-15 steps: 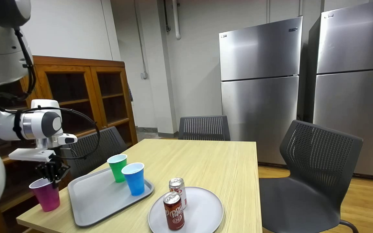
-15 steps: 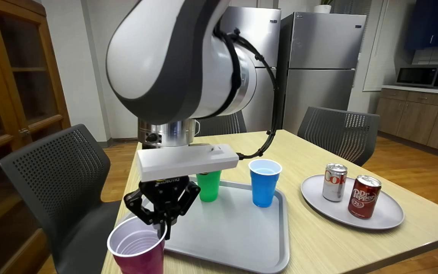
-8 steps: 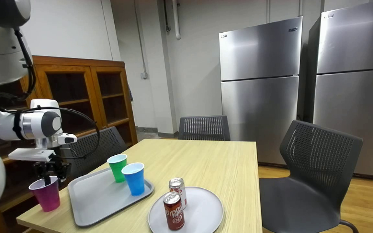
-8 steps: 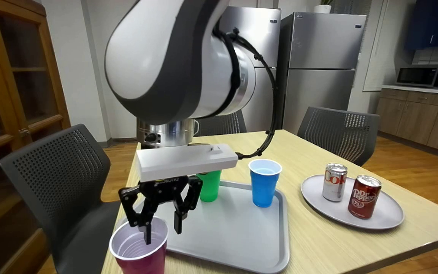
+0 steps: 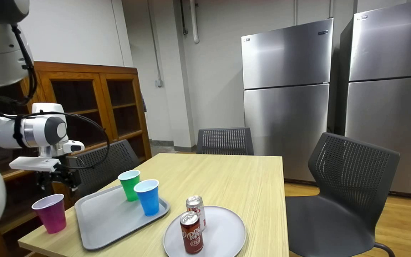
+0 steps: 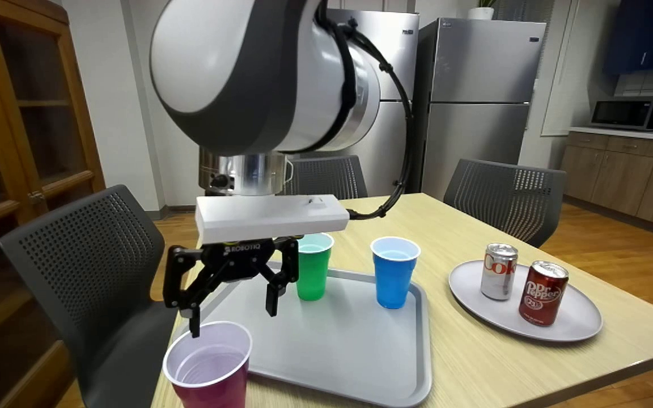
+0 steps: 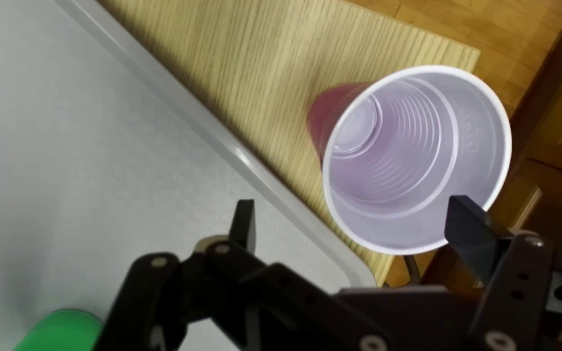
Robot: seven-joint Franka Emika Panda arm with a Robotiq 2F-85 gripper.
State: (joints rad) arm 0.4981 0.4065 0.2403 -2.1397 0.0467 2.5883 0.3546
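In an exterior view, my jaws hang wide above one purple cup (image 6: 208,368) at my seven o'clock on the bench (image 6: 465,360); one gray tray (image 6: 349,345) carries one green cup (image 6: 313,271) at two and one blue cup (image 6: 394,277) nearer three; farther, at three, one plate (image 6: 581,315) bears two cans (image 6: 543,294).

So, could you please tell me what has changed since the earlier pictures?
The gripper was closed on the purple cup; it has opened, let go and moved up, and it now hangs open above the cup. The purple cup stands practically where it was, beside the tray. The green cup, blue cup, Coke can, Dr Pepper can and plate have not moved.
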